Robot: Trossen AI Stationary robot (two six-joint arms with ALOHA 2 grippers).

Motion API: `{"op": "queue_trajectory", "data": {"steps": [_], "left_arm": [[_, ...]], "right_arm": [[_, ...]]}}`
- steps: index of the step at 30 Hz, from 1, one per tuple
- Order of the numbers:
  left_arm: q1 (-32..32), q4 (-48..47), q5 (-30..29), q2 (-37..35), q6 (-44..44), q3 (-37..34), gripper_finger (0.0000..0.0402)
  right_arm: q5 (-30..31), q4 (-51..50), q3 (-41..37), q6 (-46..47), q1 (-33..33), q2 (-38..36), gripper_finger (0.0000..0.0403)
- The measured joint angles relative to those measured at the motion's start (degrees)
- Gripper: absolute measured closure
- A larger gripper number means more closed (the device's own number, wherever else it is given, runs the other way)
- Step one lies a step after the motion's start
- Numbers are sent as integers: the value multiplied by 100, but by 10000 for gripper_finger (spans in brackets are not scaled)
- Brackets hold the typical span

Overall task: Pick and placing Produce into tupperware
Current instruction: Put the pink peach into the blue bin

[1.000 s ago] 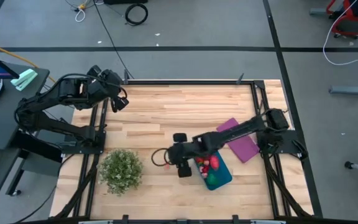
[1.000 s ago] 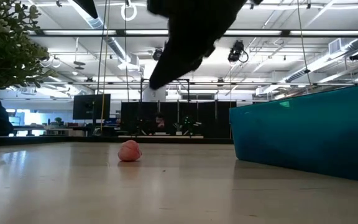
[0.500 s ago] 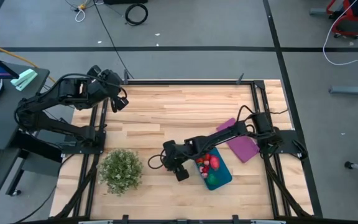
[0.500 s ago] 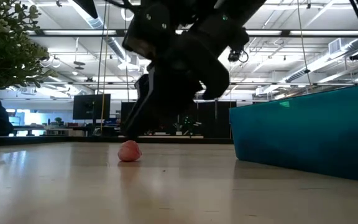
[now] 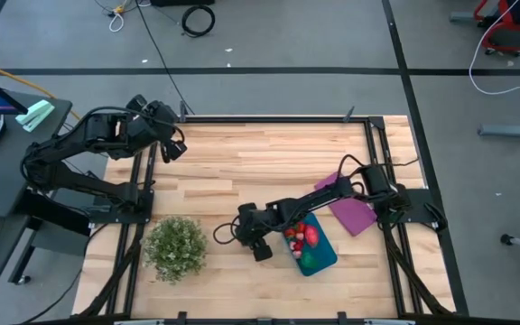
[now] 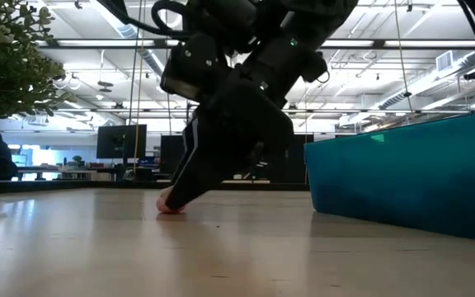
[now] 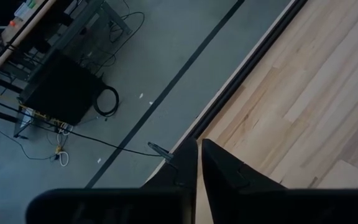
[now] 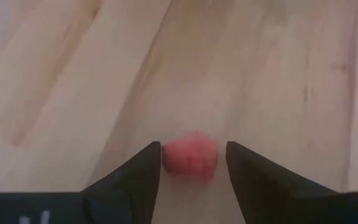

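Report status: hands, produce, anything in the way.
Right hand open, down at the table, fingers either side of pink toy fruit. Left hand shut, parked at table's far left corner. Blue container already holds produce. Nothing in the way.

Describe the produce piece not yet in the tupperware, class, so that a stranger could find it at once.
Start at the teal tupperware near the table's front right. Beside it, toward the bushy green plant, the right gripper reaches down to the wood. Between its open fingers lies a pinkish fruit, the only piece outside the tupperware.

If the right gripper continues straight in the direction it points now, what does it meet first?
The right gripper is open, and the pinkish toy fruit lies between its fingers on the wooden table. Going on, it would probably meet that fruit first, then the table.
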Motion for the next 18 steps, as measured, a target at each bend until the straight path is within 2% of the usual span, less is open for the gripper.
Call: {"op": "queue_trajectory", "data": {"steps": [11, 14, 18], "left_arm": [[0, -2, -2, 0, 2, 0, 381], [0, -4, -2, -2, 4, 0, 382], [0, -9, -2, -2, 5, 0, 381]], "right_arm": [[28, -108, 0, 290, -7, -66, 297], [82, -273, 0, 371, -5, -292, 313], [439, -1006, 0, 827, -1, -805, 322]]}}
